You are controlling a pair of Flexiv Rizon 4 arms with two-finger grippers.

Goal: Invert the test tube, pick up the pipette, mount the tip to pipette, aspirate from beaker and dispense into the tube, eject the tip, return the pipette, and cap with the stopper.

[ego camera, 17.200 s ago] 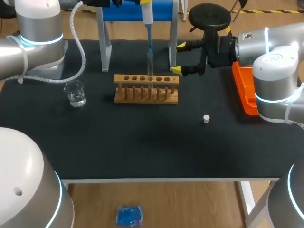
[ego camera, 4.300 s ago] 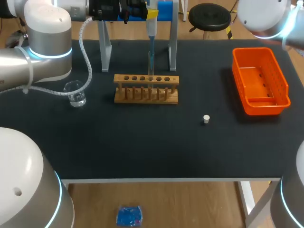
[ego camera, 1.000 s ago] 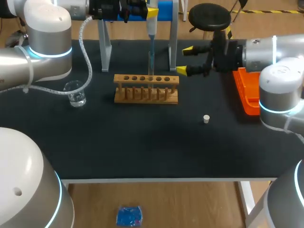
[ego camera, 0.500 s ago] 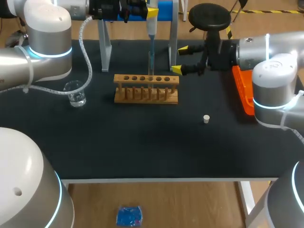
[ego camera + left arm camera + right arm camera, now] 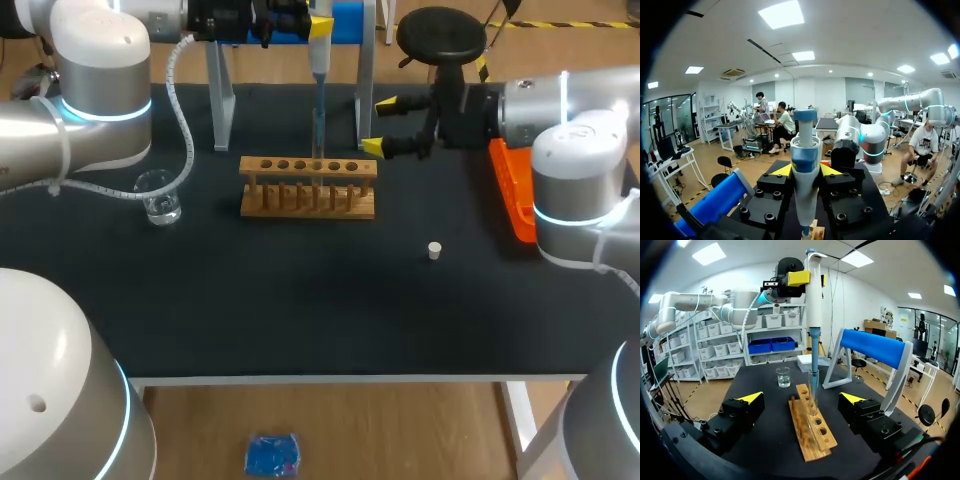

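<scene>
Only the head view takes in the white stopper (image 5: 434, 251). It lies on the black table (image 5: 300, 310), on the robot's side of the right gripper (image 5: 376, 125) and well apart from it. The same view shows the orange bin (image 5: 508, 195), partly hidden behind the right arm.

The left wrist view alone shows the grip up close. The left gripper (image 5: 806, 170) is clamped on the pipette (image 5: 806, 192), with a black finger block against each side of the white barrel. A corner of the wooden rack (image 5: 813, 233) peeps out right under the pipette's lower end.

The right wrist view gives the side-on look. The pipette's blue tip (image 5: 813, 377) goes down into the glass test tube (image 5: 813, 399), which stands upright in the rack past the empty holes nearest this gripper. The beaker (image 5: 783, 376) of clear liquid stands beyond the rack's far end, ahead of the gripper. The blue-topped stand (image 5: 872, 347) is off to one side of it.

The left arm comes in high from the left. It holds its gripper above the rack with the pipette upright. The right arm comes in level from the right, its gripper aimed along the rack. Its fingers are spread wide and hold nothing, and the rack's near end sits just ahead between them, with a gap on each side
</scene>
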